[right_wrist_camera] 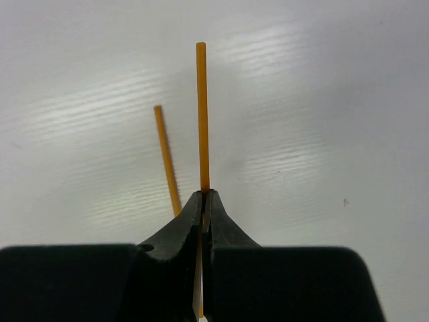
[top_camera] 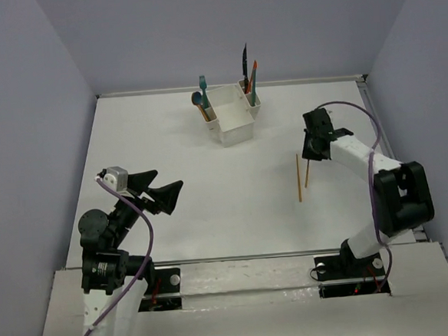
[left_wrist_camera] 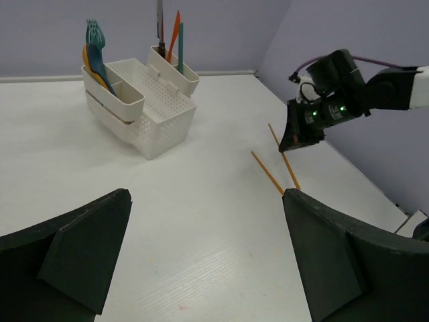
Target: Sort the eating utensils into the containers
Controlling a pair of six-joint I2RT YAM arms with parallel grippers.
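The white caddy (top_camera: 233, 129) stands at the back middle of the table; it also shows in the left wrist view (left_wrist_camera: 164, 124). Its left slot holds a teal fork (left_wrist_camera: 98, 33), a blue spoon (left_wrist_camera: 100, 67) and an orange spoon (left_wrist_camera: 86, 59). Its right slot holds a dark-handled knife (left_wrist_camera: 159, 23), an orange knife (left_wrist_camera: 175, 35) and a teal handle (left_wrist_camera: 180, 50). My right gripper (right_wrist_camera: 206, 196) is shut on a thin orange stick (right_wrist_camera: 200, 114) right of the caddy. My left gripper (left_wrist_camera: 208, 255) is open and empty at the near left.
A second orange stick (top_camera: 298, 178) lies on the table just left of the held one (top_camera: 307, 174). Grey walls close the table at the back and on both sides. The right arm (top_camera: 362, 158) reaches in from the right edge.
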